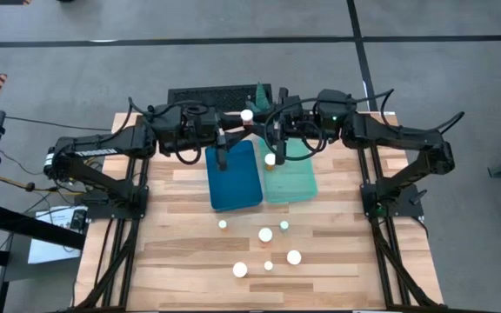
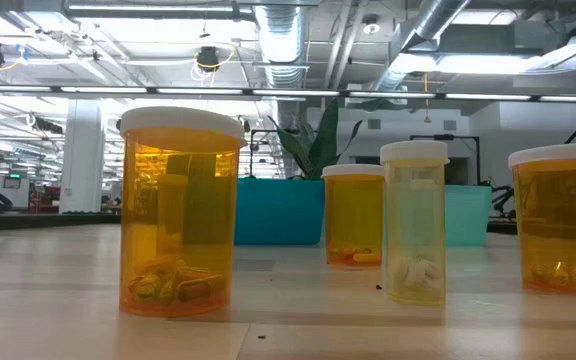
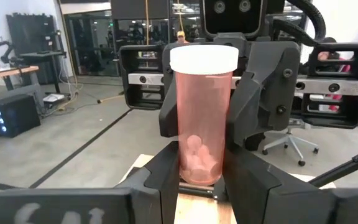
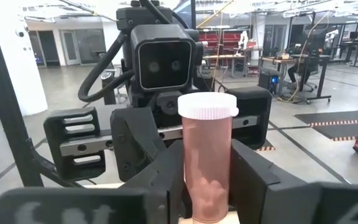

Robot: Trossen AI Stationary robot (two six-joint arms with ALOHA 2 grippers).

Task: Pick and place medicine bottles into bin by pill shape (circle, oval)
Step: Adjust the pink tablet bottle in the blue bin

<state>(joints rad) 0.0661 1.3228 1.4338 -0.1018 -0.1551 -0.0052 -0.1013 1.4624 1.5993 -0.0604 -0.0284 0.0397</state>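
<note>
bottle [image 3: 202,118] upright, caught between both grippers | left gripper [image 3: 202,180] pinches it | right gripper [image 4: 207,186] apparently clamps too | teal bin [image 1: 234,175] below

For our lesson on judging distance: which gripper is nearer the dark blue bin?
Left, narrowly. Both meet at one held bottle beyond the blue bin's far edge: left gripper on that bin's side, right gripper toward the green bin.

Pink medicine bottle [image 3: 202,118] upright, white-capped, held aloft; six medicine bottles [image 1: 265,235] standing on table.
</note>
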